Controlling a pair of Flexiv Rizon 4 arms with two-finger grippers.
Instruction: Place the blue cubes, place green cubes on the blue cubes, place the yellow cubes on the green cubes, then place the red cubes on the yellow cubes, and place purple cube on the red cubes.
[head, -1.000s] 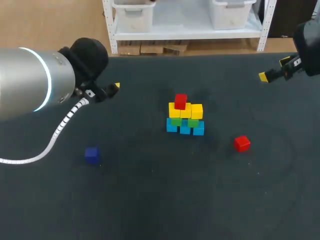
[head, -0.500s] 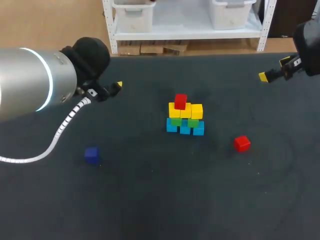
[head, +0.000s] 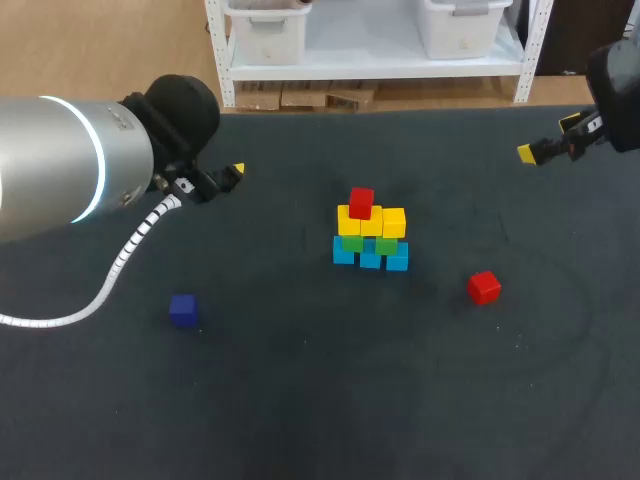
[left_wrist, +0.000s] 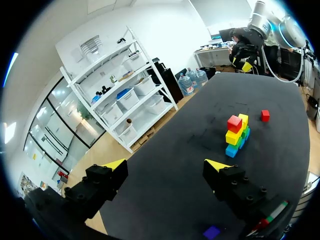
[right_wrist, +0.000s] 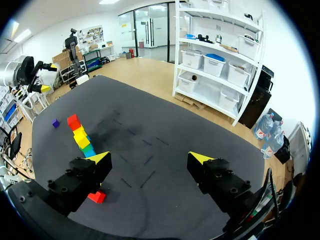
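**Cube tower stood in the middle, both grippers open and empty**

The tower of small cubes (head: 370, 232) stood near the middle of the dark worktop (head: 320, 400), a bit closer to the far edge. At the bottom was a row of light blue cubes (head: 344, 253). On them sat green cubes (head: 386, 245), then a row of yellow cubes (head: 394, 222). One small red cube (head: 362, 202) sat on top, over the left end of the yellow row.

A second, loose red cube (head: 484, 287) lay flat on the worktop. It was near the tower, on the side toward the right edge, and it touched nothing. A small dark purple cube (head: 183, 309) lay alone, well apart from the tower, toward the left edge.

The left gripper (left_wrist: 165, 167) hung over the far left part of the worktop. Its two yellow-tipped fingers were wide apart and held nothing. The tower (left_wrist: 236, 134) was ahead of it, and the purple cube (left_wrist: 211, 232) lay well away from it, toward the near side.

The right gripper (right_wrist: 150, 159) hung by the far right corner. Its fingers were also spread wide with nothing between them. The loose red cube (right_wrist: 97, 196) showed just beside one finger.
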